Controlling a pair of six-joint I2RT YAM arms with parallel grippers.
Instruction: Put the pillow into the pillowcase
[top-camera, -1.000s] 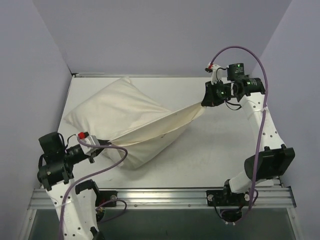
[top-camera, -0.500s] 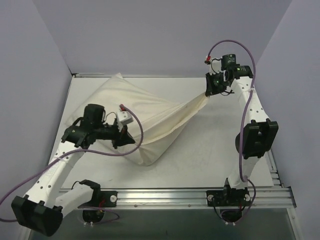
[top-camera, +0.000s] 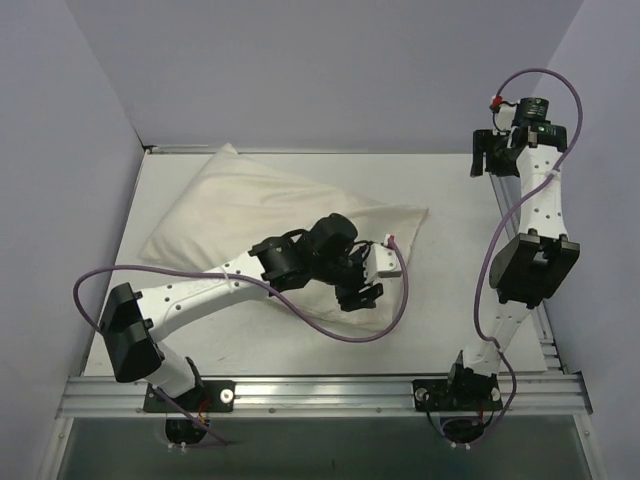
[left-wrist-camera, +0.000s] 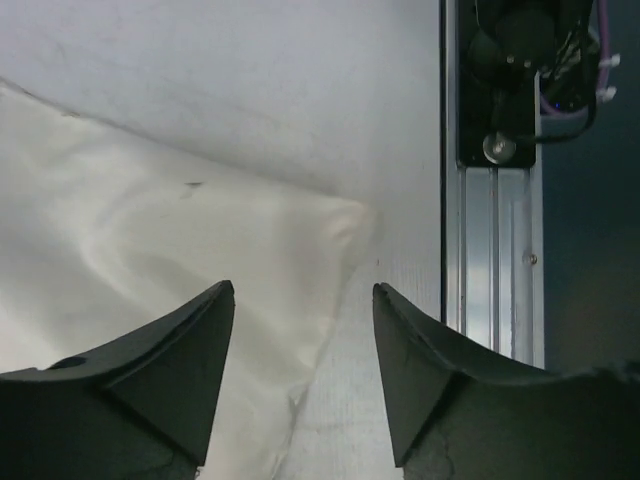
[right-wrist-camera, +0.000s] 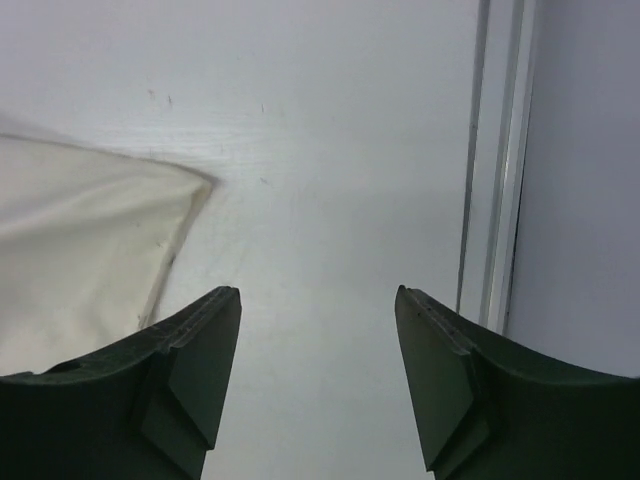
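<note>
I see the pillowcase (top-camera: 270, 205) lying plump on the surface (top-camera: 450, 270), long axis far-left to near-right. Left pincer (left-wrist-camera: 300, 290) spread above its near-right corner; right pincer (right-wrist-camera: 318, 295) spread, apart from it.

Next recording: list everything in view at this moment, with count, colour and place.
pillowcase: one, cream, lying plump on the left and middle of the table
pillow: none seen on its own
table: one, white, filling the floor of the view
walls: pale lilac, on the far, left and right sides
rails: several, silver, along the near, right and far edges
cables: two, purple, one looping along each arm
left arm: white with black joints, reaching across the pillowcase
right arm: white with black joints, raised at the far right
left claw: black, open, over the pillowcase's near right corner
right claw: black, open, empty, over bare table
</note>
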